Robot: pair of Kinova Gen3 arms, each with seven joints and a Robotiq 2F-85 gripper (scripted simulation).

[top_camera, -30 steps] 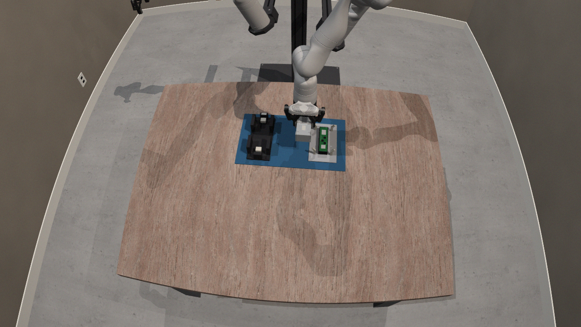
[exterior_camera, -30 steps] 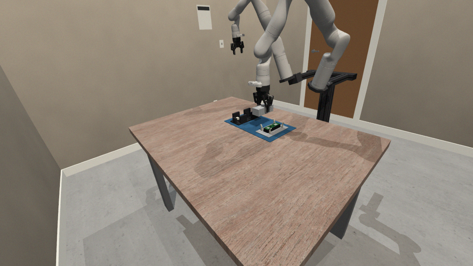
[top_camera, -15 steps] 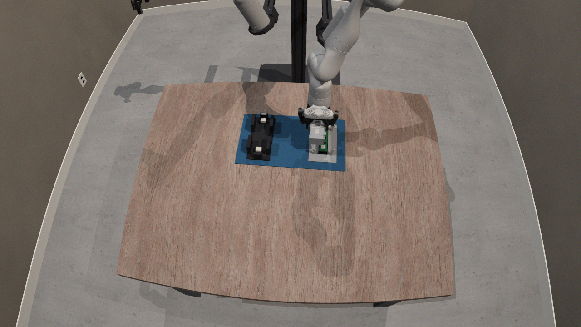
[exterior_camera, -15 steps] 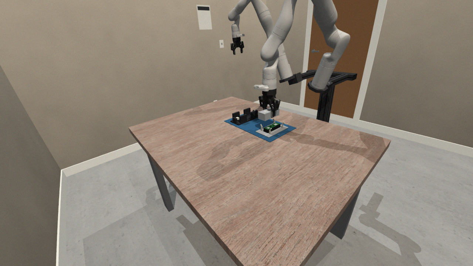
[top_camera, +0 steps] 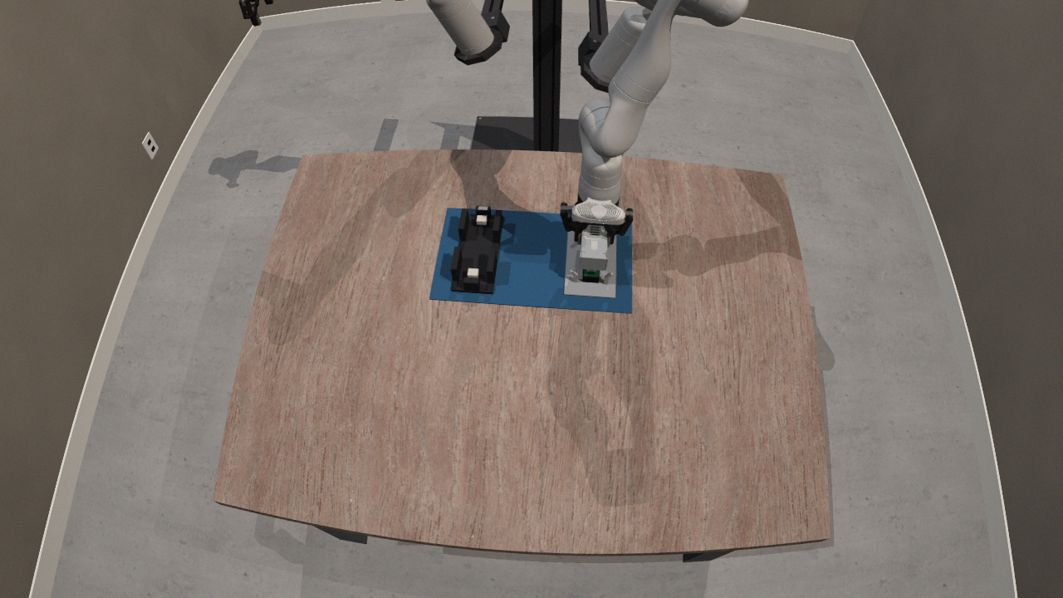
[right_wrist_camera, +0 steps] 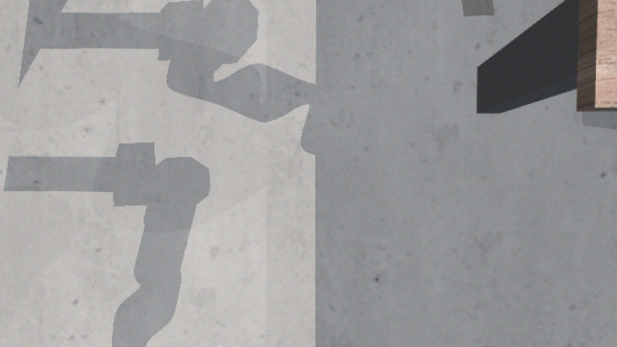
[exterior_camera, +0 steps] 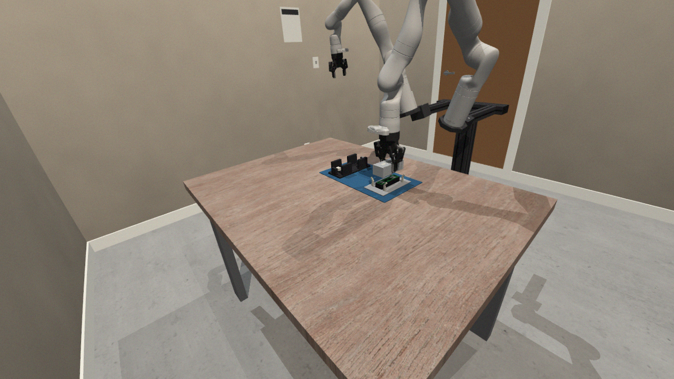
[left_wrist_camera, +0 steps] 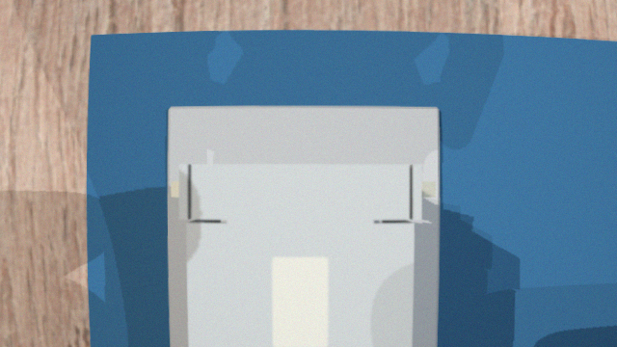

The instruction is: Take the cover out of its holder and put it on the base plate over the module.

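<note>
Your left claw (top_camera: 596, 233) (exterior_camera: 390, 162) is clamped on the pale grey cover (top_camera: 593, 252) (exterior_camera: 382, 169) (left_wrist_camera: 231, 299), holding it above the light base plate (top_camera: 587, 291) (exterior_camera: 387, 191) (left_wrist_camera: 304, 132). You can see the green module (top_camera: 590, 274) (exterior_camera: 388, 180) on that plate, partly hidden by the cover from the top and exposed in the exterior view. Beside them, your black holder (top_camera: 477, 254) (exterior_camera: 347, 169) stands on the blue mat (top_camera: 531, 278) (exterior_camera: 356, 178) (left_wrist_camera: 554, 193) without the cover. Well apart from the table, your right claw (top_camera: 254, 20) (exterior_camera: 339, 75) hangs with its fingers apart.

So the light grey box-shaped cover (top_camera: 594, 251) (exterior_camera: 382, 169) (left_wrist_camera: 231, 241) is now lined up over the green circuit-board module (top_camera: 590, 274) (exterior_camera: 388, 180), hiding most of it from above.
</note>
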